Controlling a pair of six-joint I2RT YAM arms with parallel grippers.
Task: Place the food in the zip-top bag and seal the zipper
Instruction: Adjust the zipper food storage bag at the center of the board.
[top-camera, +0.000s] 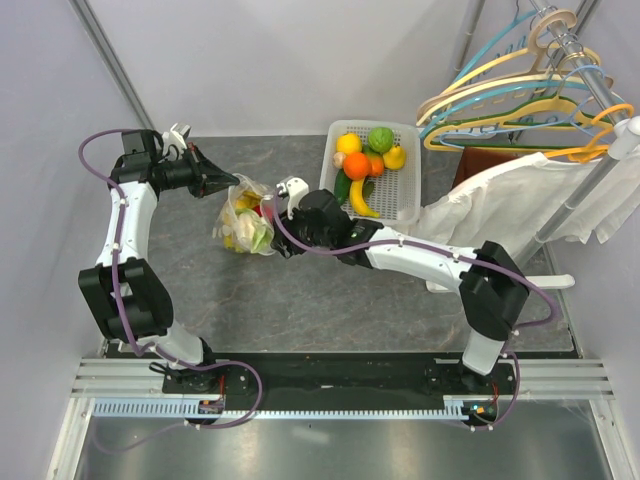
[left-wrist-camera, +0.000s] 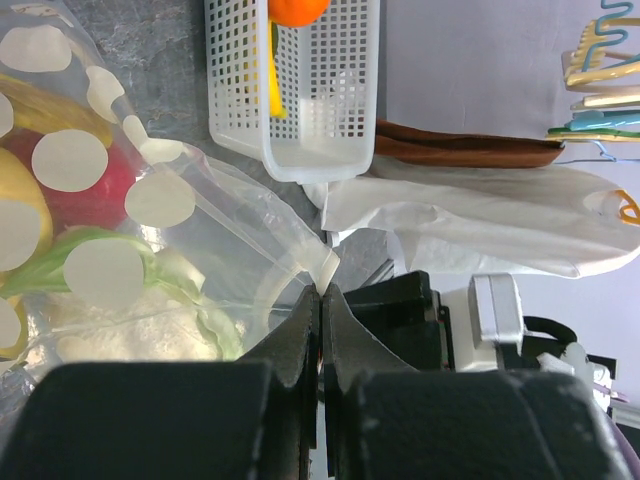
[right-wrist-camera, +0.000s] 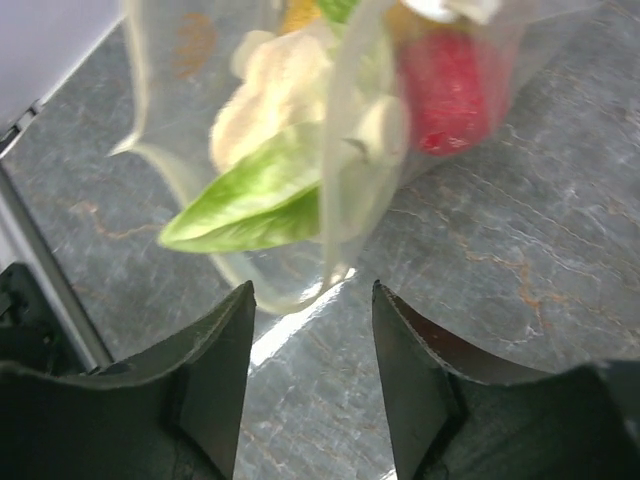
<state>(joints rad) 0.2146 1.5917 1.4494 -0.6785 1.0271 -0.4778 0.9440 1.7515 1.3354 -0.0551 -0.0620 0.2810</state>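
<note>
The clear dotted zip-top bag (top-camera: 245, 218) hangs left of the middle of the table, holding a pale cauliflower piece (left-wrist-camera: 130, 315), a red piece (right-wrist-camera: 455, 90) and yellow food. My left gripper (top-camera: 232, 181) is shut on the bag's top edge strip (left-wrist-camera: 325, 265). My right gripper (top-camera: 283, 205) is open just beside the bag's lower right; in the right wrist view (right-wrist-camera: 310, 290) the bag (right-wrist-camera: 300, 120) hangs just beyond its fingertips, untouched. The slider tab is not discernible. More food (top-camera: 362, 165), orange, green, yellow and a banana, lies in the white basket (top-camera: 403, 200).
A white cloth garment (top-camera: 530, 200) hangs at the right on a rail with coloured hangers (top-camera: 520, 90). The basket (left-wrist-camera: 300, 150) stands at the back of the grey marbled table (top-camera: 330, 290).
</note>
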